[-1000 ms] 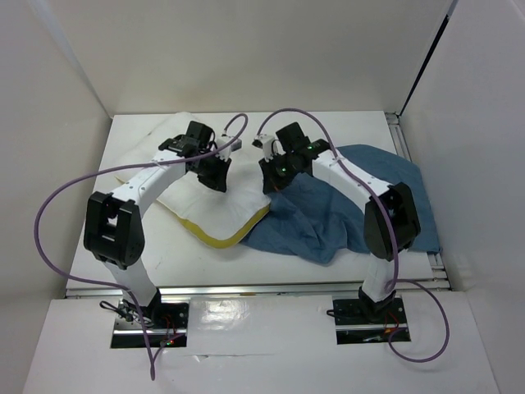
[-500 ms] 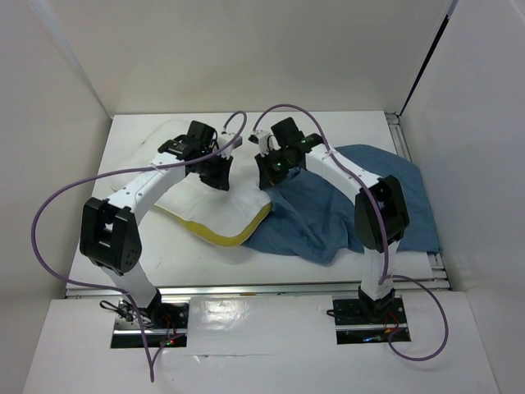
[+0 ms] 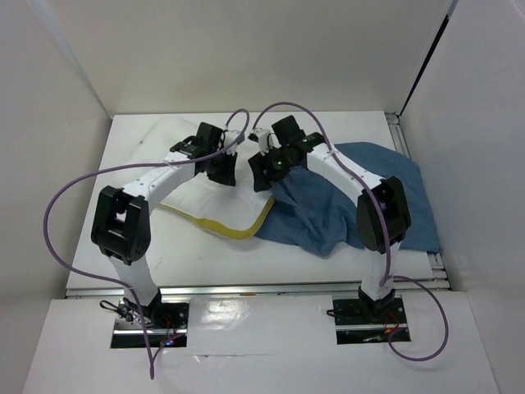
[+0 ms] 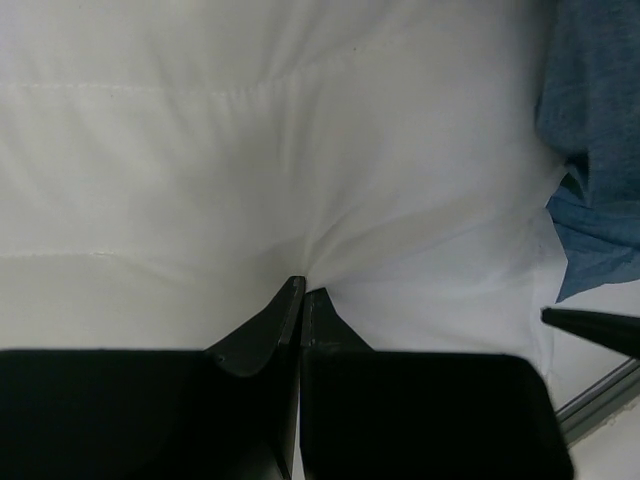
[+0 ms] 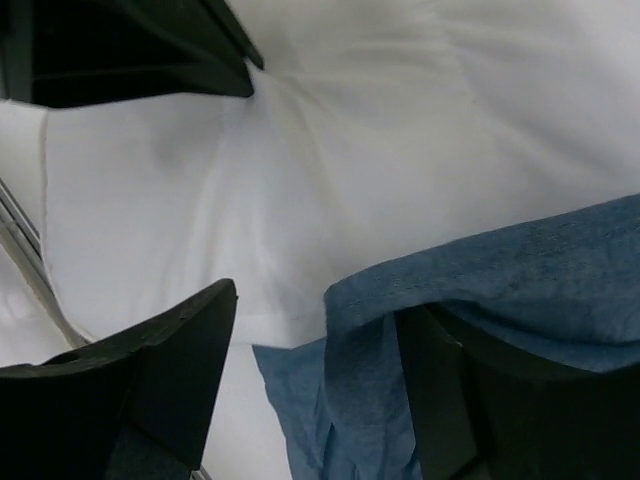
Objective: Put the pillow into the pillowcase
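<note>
The white pillow (image 3: pixel 201 201) with its yellow band (image 3: pixel 234 232) lies left of centre, its right end against the dusty-blue pillowcase (image 3: pixel 328 213). My left gripper (image 3: pixel 223 172) is shut on a pinch of the pillow's cloth (image 4: pixel 250 180), which puckers at the closed tips (image 4: pixel 302 290). My right gripper (image 3: pixel 264 176) sits just to its right with jaws wide open (image 5: pixel 318 305). The pillowcase's hem (image 5: pixel 500 270) drapes over its right finger and nothing is pinched between the two. The pillow (image 5: pixel 350 150) lies under it.
The enclosure's white walls stand on both sides and at the back. A metal rail (image 3: pixel 410 148) runs along the table's right edge. Purple cables (image 3: pixel 61 205) loop off both arms. Much of the pillowcase spreads toward the right rail.
My right gripper has opened and let go of the pillowcase's edge. The left arm has shifted the pinched pillow slightly right, toward the pillowcase.
</note>
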Controlling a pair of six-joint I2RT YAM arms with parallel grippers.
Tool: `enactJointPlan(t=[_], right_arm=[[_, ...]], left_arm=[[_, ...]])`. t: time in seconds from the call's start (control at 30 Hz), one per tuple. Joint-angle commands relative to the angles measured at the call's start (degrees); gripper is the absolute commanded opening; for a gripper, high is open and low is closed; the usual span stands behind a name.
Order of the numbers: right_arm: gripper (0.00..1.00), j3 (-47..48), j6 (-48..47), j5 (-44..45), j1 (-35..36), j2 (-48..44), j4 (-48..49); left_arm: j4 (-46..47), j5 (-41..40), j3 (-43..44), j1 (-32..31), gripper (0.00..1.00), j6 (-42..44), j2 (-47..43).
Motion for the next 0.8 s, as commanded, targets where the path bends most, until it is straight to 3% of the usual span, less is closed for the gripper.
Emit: enactJointPlan(t=[0.0,0.17,0.5,0.57,0.73,0.77], right_arm=[[0.73,-0.7,-1.7,0.4,0.1,-5.4,-0.8],[0.77,-0.7,-3.7,2.4,0.1,-6.6,-1.9],[0.74,-3.1,-6.6,2.4,1.1,-9.5,-3.1],[0.71,-4.7,-6.6,2.9,1.8,-9.5,-3.1],[0.71,-9.5,-7.6,4.3,1.8,-10.6,-1.2],[0.71,-10.3,-7.6,5.0,1.8,-11.2,-0.7]], left_arm=[[6.4,-2.0,1.3,1.0,0.00,-2.4,1.1],[7.5,-2.6,3.1,2.9,0.00,-3.7,3.8],[8.0,-4.8,7.2,5.8,0.01,-5.9,6.7],[5.2,-4.2,8.5,5.9,0.16,-5.4,7.6],[4.6,-3.6,4.6,5.9,0.34,-2.0,2.0],[4.6,-2.4,2.2,5.9,0.59,-1.0,-1.2]])
